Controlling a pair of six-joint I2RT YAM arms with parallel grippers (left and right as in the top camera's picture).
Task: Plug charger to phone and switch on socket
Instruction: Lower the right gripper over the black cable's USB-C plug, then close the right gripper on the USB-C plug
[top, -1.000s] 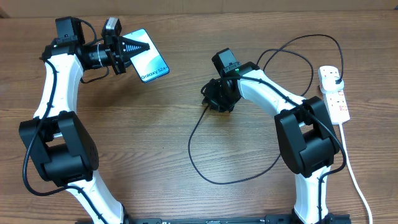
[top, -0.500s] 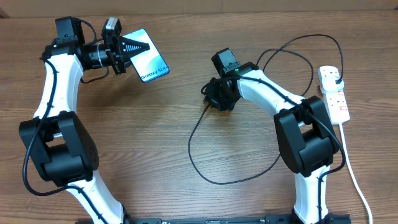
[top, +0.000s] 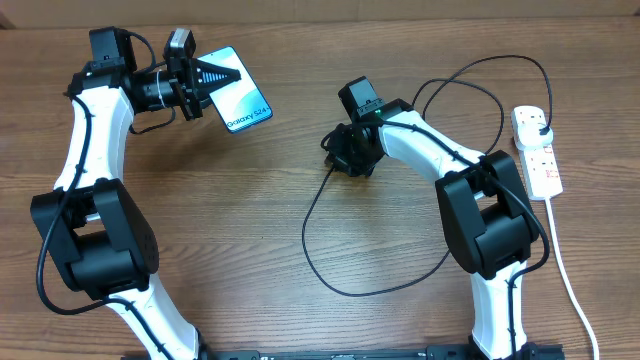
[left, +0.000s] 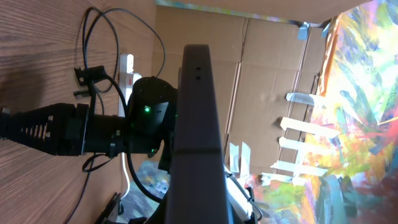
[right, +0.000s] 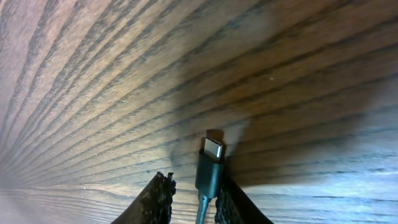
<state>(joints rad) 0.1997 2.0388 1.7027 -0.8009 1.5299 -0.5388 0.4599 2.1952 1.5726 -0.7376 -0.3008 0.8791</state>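
Two steps remained outstanding: neither the coupling nor the switching was complete. Charger (top: 305, 235) lay looped on the bench (top: 230, 220). Its connector (right: 211, 163) rested on the wood at centre, between the right fingers (right: 160, 198). One finger appeared to touch it and the other stood slightly off, so a firm pinch could not be confirmed. Plug (top: 540, 122) appeared seated in the socket (top: 540, 165) at the right edge; switch position could not be read. Phone (top: 240, 100) was held clear of the bench at upper left, pinched by the left fingers (top: 215, 73), well apart from the connector. Judged an early stage: connector to be lifted, brought to the phone and inserted, then the socket switched on.
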